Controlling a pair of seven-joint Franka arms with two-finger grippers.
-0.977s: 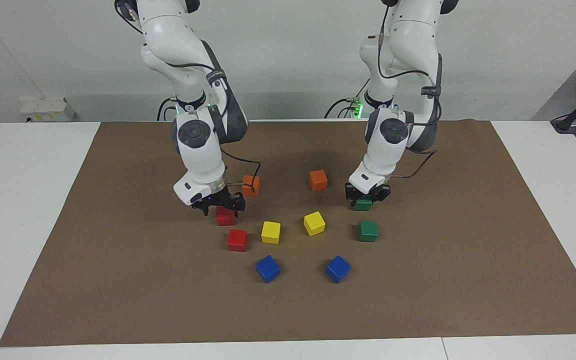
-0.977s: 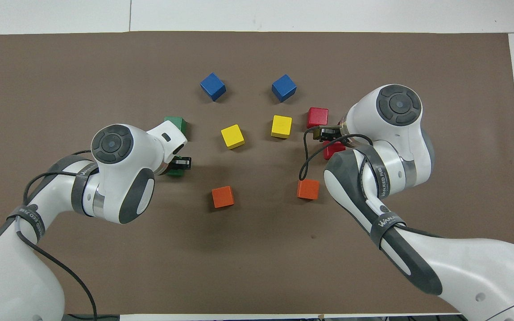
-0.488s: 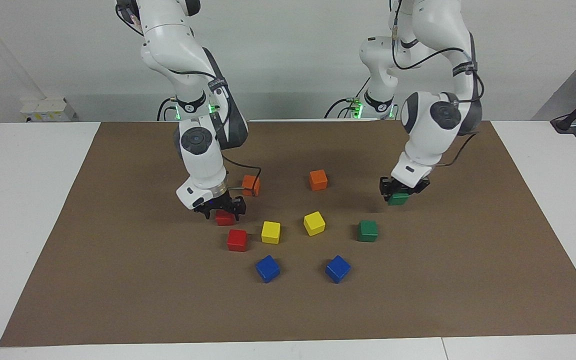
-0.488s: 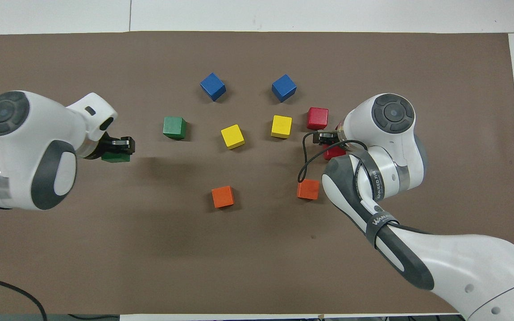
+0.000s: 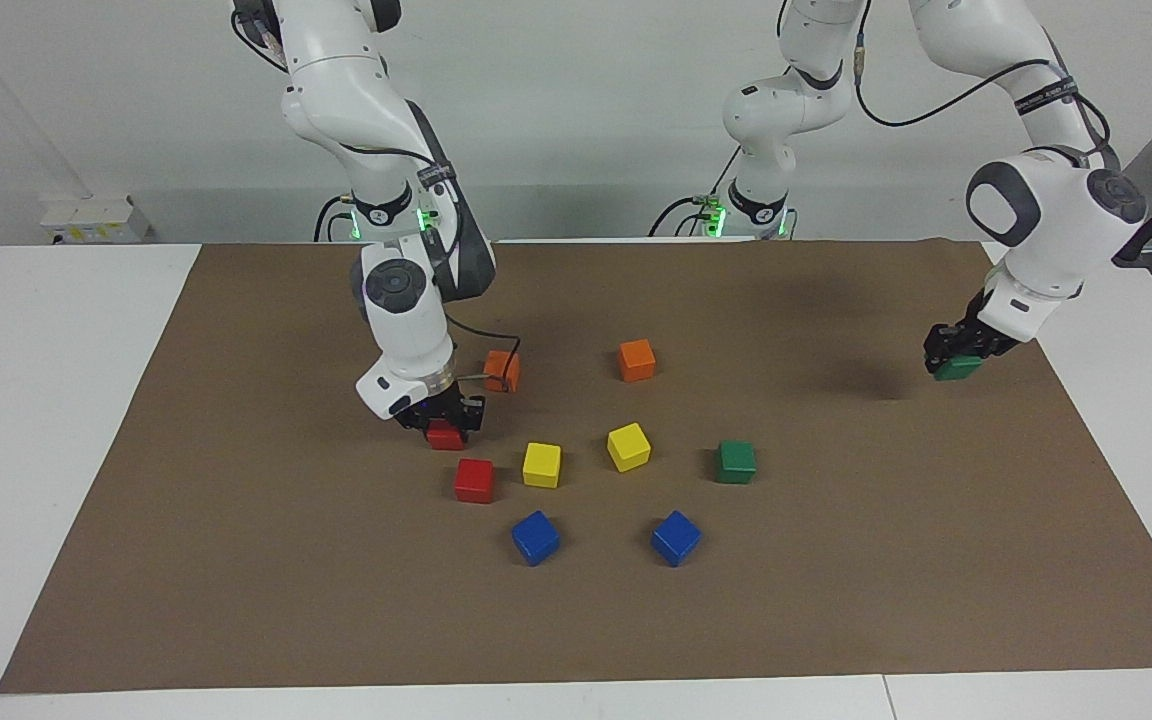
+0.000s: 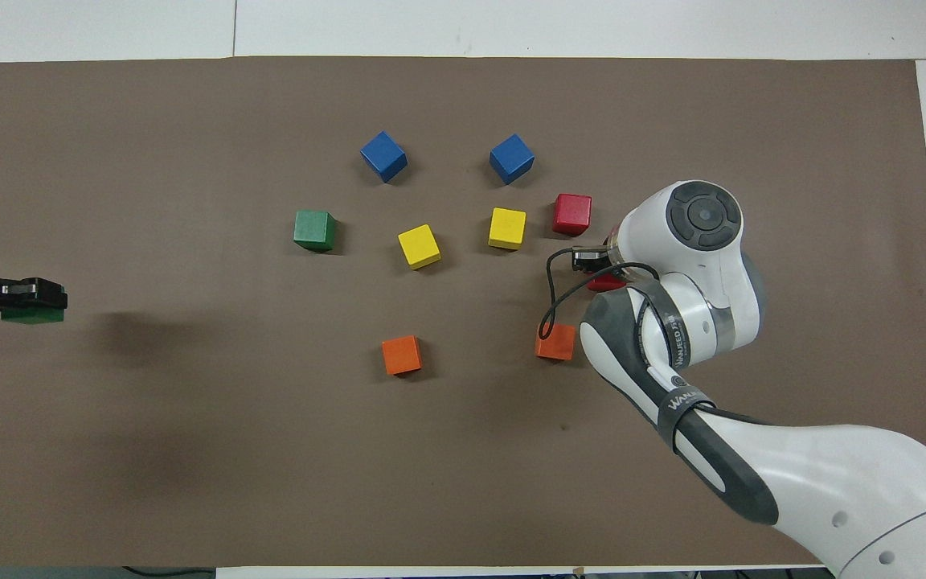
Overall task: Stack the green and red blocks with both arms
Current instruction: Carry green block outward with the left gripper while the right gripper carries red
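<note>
A mat [image 5: 236, 560] covers the bench [image 5: 36, 400]. At the mat's middle, eight loose blocks [image 5: 628, 446] lie apart: two nearest the robots, two farthest, four in a row between. Toward the mat's right-arm end, the right gripper [image 5: 441, 422] is down clamping a gripped block [image 5: 445, 437], just nearer the robots than the row's end block [image 5: 474, 480]. Over the mat's left-arm end, the left gripper [image 5: 956, 350] clamps a carried block [image 5: 957, 368].

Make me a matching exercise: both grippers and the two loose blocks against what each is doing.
1. left gripper
2. right gripper
3. loose green block
4. loose red block

A. on the mat, close to the right gripper
B. shut on the other green block
C. on the mat, no gripper near
D. shut on the other red block

Pairs: 1-B, 2-D, 3-C, 4-A
</note>
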